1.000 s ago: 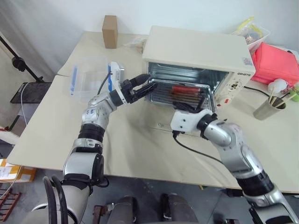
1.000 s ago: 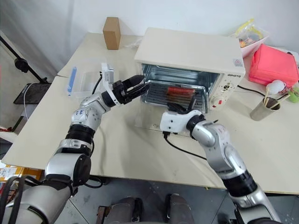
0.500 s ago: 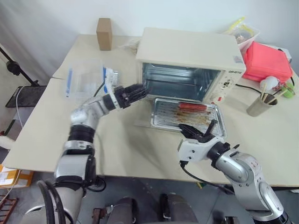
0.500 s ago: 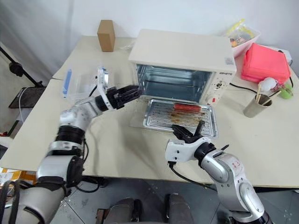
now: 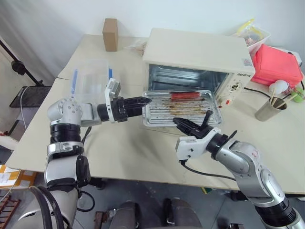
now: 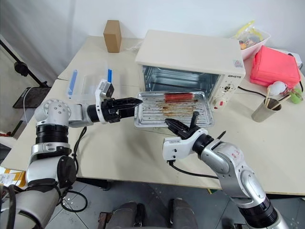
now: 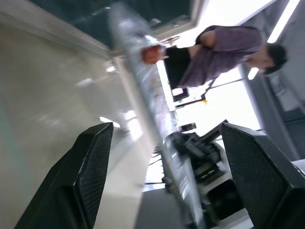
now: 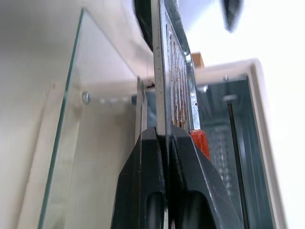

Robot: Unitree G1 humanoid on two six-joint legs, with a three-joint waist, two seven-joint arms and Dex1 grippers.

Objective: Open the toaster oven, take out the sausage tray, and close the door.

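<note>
The cream-white toaster oven (image 5: 195, 53) stands open at the back of the table. Its glass door (image 8: 62, 143) hangs down in front. The silver sausage tray (image 5: 183, 109) is out of the oven, held level above the table, with brown smears and one red sausage (image 5: 187, 95) at its far side. My right gripper (image 5: 190, 125) is shut on the tray's near rim; the right wrist view shows both fingers (image 8: 143, 162) pinching the metal edge. My left gripper (image 5: 145, 101) points level at the tray's left edge, open, with the rim between its fingers (image 7: 95, 157) but apart from them.
A clear container with blue latches (image 5: 90, 81) lies left of the oven, with a cardboard box (image 5: 110, 34) behind it. A red-pink box (image 5: 276, 64), a white bin (image 5: 257, 36) and a metal cup of utensils (image 5: 268, 110) stand at the right. A person (image 7: 224, 52) shows in the left wrist view.
The right gripper has drawn the tray out of the oven toward me and holds it above the table. The left gripper has rolled over and pulled back to the tray's left edge.
</note>
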